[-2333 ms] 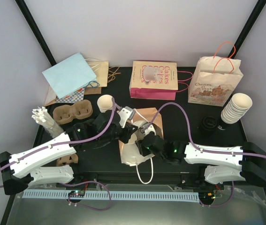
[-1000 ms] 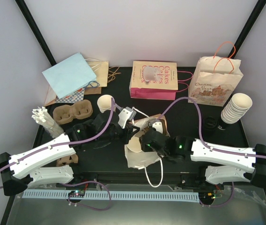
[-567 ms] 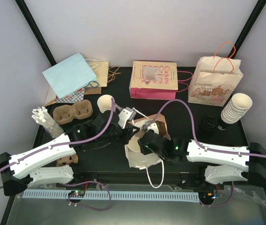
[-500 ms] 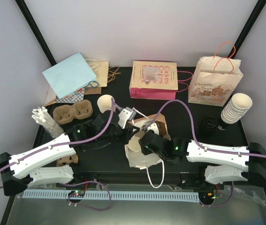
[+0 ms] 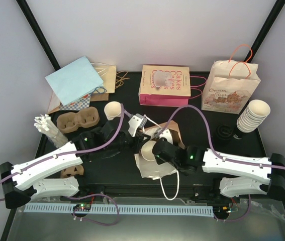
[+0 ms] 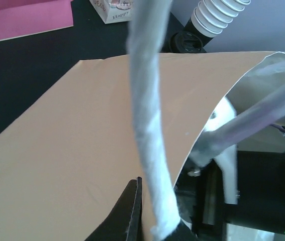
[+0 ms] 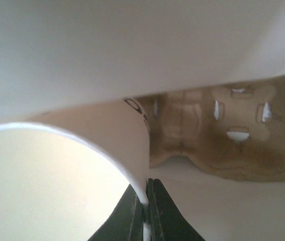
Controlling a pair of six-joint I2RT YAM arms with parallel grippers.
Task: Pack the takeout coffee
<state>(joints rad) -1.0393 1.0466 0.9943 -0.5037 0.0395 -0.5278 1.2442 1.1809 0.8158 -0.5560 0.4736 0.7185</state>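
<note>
The right gripper [image 7: 146, 207] is clamping the rim of the small cream-white tapered paper cup [image 7: 46, 186]; the left gripper [image 6: 157, 227] is pinching the white twisted-paper bag handle [image 6: 145, 125].

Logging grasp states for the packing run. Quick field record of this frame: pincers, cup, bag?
left pincer: shut on handle
right pincer: shut on cup rim
cup: open-topped, no lid, at bag mouth
bag: standing on table, mouth held open
carrier: brown pulp, inside bag
</note>
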